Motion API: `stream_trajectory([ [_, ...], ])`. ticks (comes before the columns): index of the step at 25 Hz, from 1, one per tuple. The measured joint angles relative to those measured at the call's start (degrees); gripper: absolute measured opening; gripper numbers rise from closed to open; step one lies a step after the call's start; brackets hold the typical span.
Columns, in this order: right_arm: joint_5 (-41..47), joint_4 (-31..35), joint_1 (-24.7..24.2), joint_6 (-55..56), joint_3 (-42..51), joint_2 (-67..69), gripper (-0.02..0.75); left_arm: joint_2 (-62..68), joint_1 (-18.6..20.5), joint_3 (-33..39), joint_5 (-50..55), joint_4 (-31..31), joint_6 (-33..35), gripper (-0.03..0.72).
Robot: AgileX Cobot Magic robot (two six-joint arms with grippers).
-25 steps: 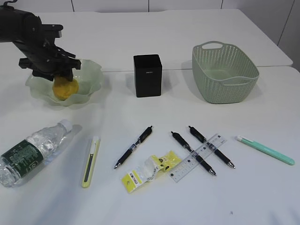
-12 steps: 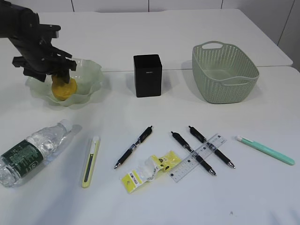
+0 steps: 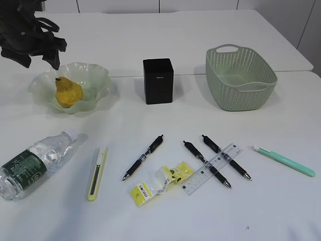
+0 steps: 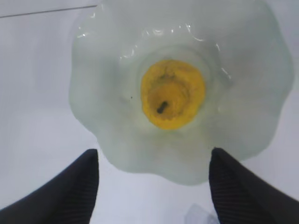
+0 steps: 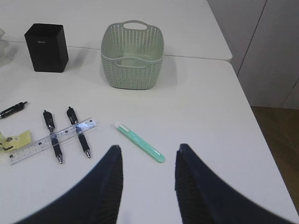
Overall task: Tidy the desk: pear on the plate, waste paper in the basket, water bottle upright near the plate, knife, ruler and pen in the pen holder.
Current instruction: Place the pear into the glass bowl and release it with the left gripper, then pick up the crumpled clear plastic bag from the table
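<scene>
Yellow pear sits on the plate, upper left; both jaws apart, empty. Next, the bottle: light, slippery, grab mid-body.

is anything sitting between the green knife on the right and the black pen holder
No. On the straight line from the green knife to the pen holder lies only bare table; the clear ruler and the two black pens are off it, nearer the front.
</scene>
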Motion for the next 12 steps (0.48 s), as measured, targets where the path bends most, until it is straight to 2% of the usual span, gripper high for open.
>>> stream_trajectory([
  [5,0.0,0.1,0.0,0.0,0.0,0.0,0.313,-2.8,-0.1,0.0,3.9,-6.5,4.2,0.522],
  [12,-0.1,0.2,0.0,0.0,0.0,0.0,0.313,-6.0,-3.4,0.0,9.6,-7.9,8.9,0.521],
])
